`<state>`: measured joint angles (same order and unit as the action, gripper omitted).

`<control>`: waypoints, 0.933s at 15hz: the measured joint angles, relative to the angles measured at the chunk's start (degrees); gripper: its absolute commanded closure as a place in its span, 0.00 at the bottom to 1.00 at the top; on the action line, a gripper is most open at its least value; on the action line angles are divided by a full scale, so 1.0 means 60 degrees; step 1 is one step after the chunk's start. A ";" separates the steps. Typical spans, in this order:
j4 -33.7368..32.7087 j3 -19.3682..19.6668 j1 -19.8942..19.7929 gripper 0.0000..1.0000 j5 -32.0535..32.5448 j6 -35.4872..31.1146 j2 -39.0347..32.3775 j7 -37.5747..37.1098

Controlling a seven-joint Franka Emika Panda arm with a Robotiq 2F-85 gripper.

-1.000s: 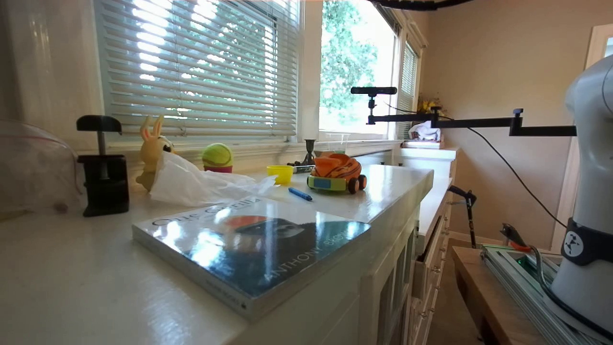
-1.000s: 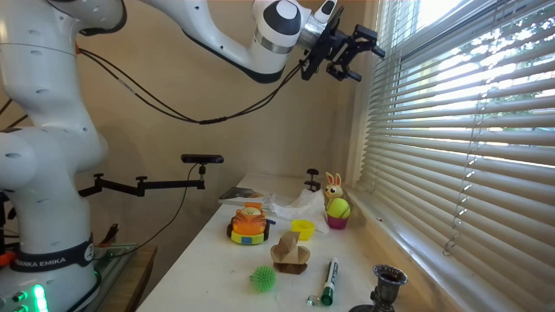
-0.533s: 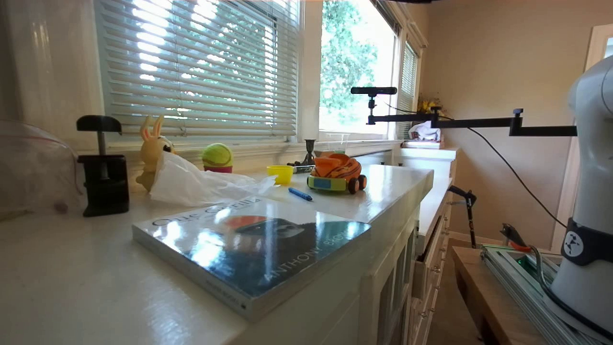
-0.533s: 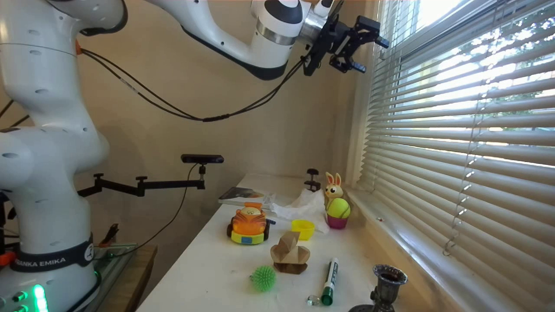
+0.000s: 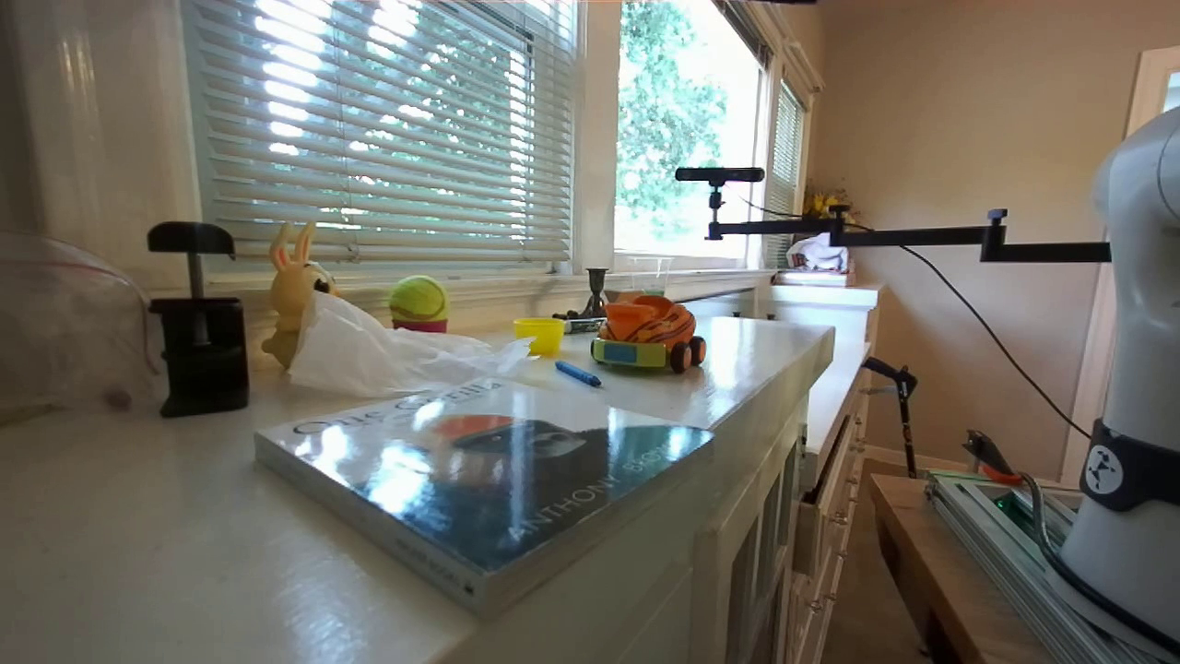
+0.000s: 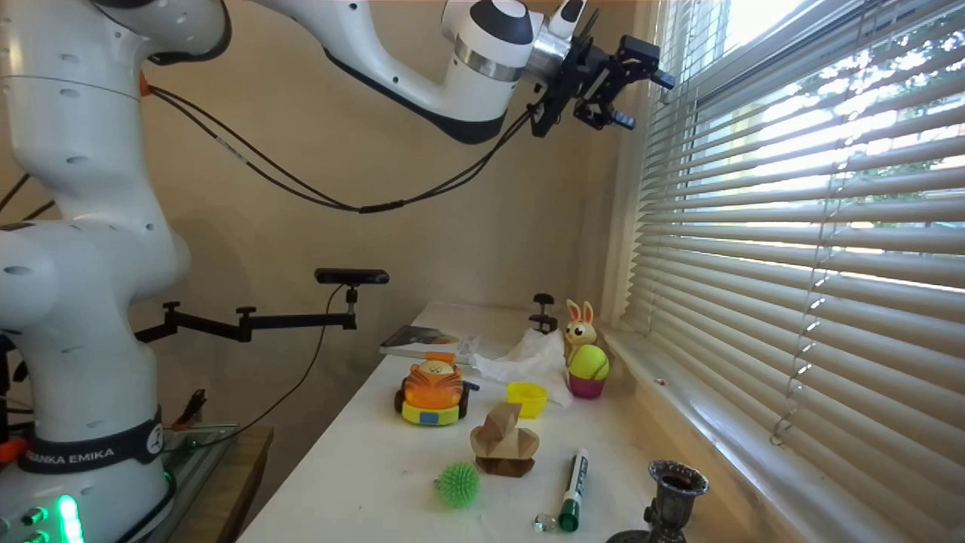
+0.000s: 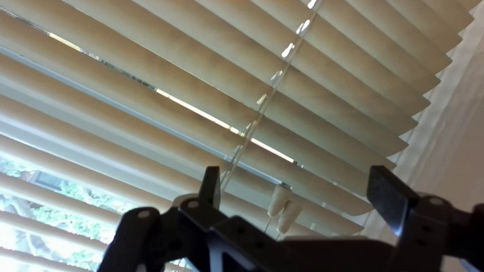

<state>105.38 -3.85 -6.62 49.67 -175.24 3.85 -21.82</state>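
My gripper [image 6: 644,99] is open and empty, raised high above the counter beside the window blinds [image 6: 814,226]. In the wrist view its two black fingers stand wide apart [image 7: 297,185]. The slatted blinds [image 7: 159,68] fill most of that view, with a thin cord [image 7: 261,109] running down them. Two pale cord pulls [image 7: 280,200] show between the fingers, beyond them. I see no contact with the blinds, though the exact gap cannot be told. In an exterior view only a dark sliver at the top edge may belong to the gripper.
The white counter [image 6: 362,467] holds an orange toy car [image 6: 433,392], yellow cup [image 6: 528,398], brown faceted object [image 6: 503,441], green spiky ball [image 6: 458,484], marker [image 6: 574,490], candle holder [image 6: 675,498], rabbit figure [image 6: 580,328], white plastic [image 5: 387,355], a book [image 5: 489,470] and black clamp [image 5: 198,323].
Over the last second my gripper has risen slightly and shifted a little toward the window, staying open. In the last half second the arm has dipped slightly. The counter objects have not moved.
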 measured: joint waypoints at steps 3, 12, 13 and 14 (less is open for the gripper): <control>-0.0289 -0.0045 0.0001 0.00 0.0223 -0.0055 -0.0177 -0.0173; -0.1000 -0.0024 0.0001 0.00 0.0987 -0.0274 -0.0533 -0.1153; -0.1062 -0.0011 0.0001 0.00 0.1071 -0.0290 -0.0578 -0.1284; -0.1128 0.0005 0.0000 0.00 0.1180 -0.0294 -0.0622 -0.1421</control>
<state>98.61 -3.82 -6.62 56.76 -177.00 0.11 -30.35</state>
